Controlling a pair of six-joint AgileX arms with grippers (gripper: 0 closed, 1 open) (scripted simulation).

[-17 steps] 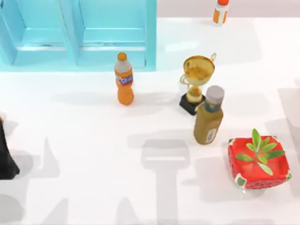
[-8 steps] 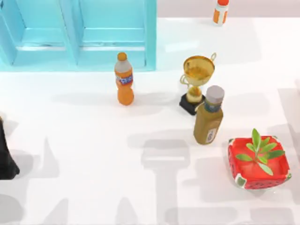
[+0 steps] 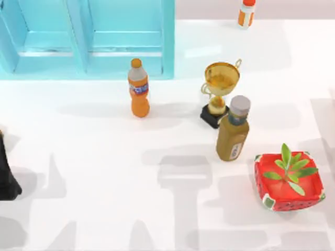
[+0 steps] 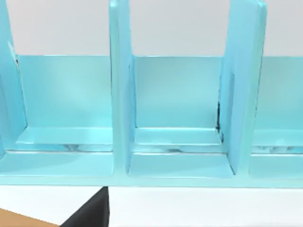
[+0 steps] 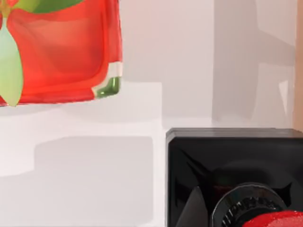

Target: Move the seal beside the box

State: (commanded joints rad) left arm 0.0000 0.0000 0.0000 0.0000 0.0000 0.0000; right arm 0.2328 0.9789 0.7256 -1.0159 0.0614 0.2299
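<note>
In the right wrist view the seal [image 5: 232, 161] is close up: a black square block base with a ribbed black collar and a glossy red knob at the frame's edge. A strip of white table separates it from a green-and-white corner of the red box [image 5: 106, 47]. In the top view the box [image 3: 285, 201] stands at the table's front right with a green leafy plant inside. My left arm [image 3: 6, 172] rests at the table's left edge.
A brown bottle [image 3: 233, 133] stands just left of and behind the box. A gold trophy [image 3: 221, 83] on a black base is behind it. An orange bottle [image 3: 138, 89] stands mid-table, before the light-blue cabinet [image 3: 89, 42]. Another small orange bottle [image 3: 246, 13] is at the back.
Grey shadows still lie along the table's front edge near the box. The box, bottles, trophy and left arm have not moved.
</note>
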